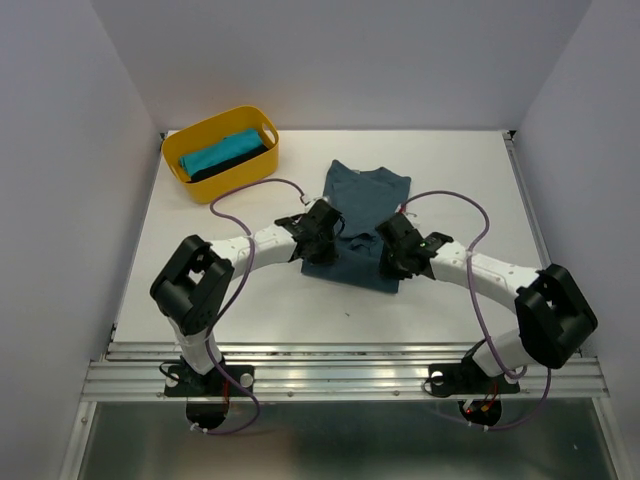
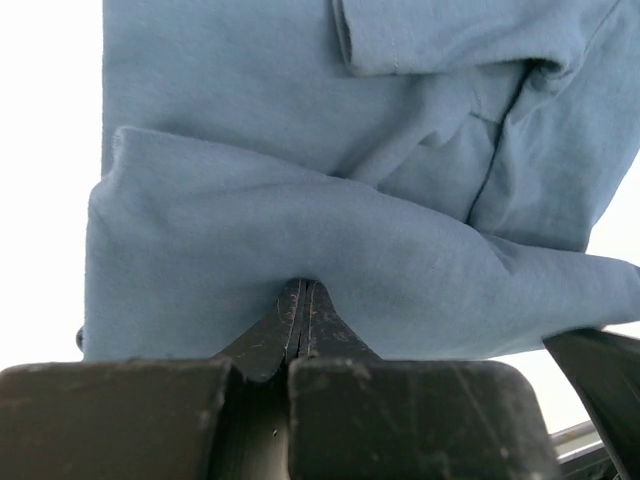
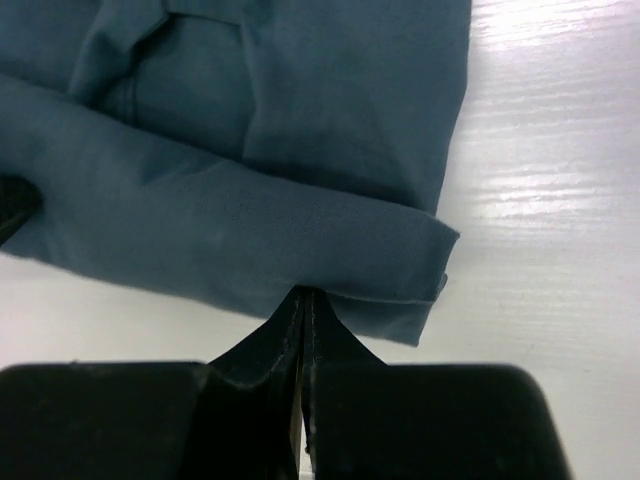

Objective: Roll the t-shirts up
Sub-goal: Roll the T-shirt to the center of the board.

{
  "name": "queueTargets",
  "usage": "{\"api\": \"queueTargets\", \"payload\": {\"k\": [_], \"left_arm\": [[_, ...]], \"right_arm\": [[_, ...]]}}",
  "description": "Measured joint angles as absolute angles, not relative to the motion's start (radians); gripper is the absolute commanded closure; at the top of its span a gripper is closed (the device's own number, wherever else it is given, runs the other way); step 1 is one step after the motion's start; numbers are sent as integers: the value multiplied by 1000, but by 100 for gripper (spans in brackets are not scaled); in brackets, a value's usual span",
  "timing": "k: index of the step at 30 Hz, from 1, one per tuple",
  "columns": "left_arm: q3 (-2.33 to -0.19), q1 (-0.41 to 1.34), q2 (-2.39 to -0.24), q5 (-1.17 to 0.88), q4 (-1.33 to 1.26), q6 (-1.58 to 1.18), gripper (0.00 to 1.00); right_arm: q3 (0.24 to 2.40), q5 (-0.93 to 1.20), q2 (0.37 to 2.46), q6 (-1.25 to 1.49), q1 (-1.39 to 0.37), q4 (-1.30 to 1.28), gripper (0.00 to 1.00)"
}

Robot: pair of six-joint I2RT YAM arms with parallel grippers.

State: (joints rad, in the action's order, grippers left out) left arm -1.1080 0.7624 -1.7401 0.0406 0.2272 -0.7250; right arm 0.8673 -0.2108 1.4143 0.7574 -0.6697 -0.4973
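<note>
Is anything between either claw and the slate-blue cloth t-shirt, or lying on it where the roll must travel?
Nothing visible. The left claw and right claw are each shut on the near folded edge of the slate-blue cloth t-shirt, and the cloth beyond them is bare. The yellow oval plastic tub sits apart, at the far left.

From high behind its near edge, the top external camera looks down over the whole white table (image 1: 450,170). Wrist cameras face forward past the left gripper (image 2: 303,300) and right gripper (image 3: 303,305), very near the slate-blue t-shirt (image 1: 365,190) all three views share.
</note>
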Motion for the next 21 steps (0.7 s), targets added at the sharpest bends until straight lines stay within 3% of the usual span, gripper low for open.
{"api": "queueTargets", "payload": {"k": [12,21], "left_arm": [[-1101,725,-1740,46,221,-704,100],[-1074,685,-1703,57,285,-661,100]], "right_arm": [[908,-236,1586,713,-601,-432,99],[912,-173,1512,702,-611,-428,99]]}}
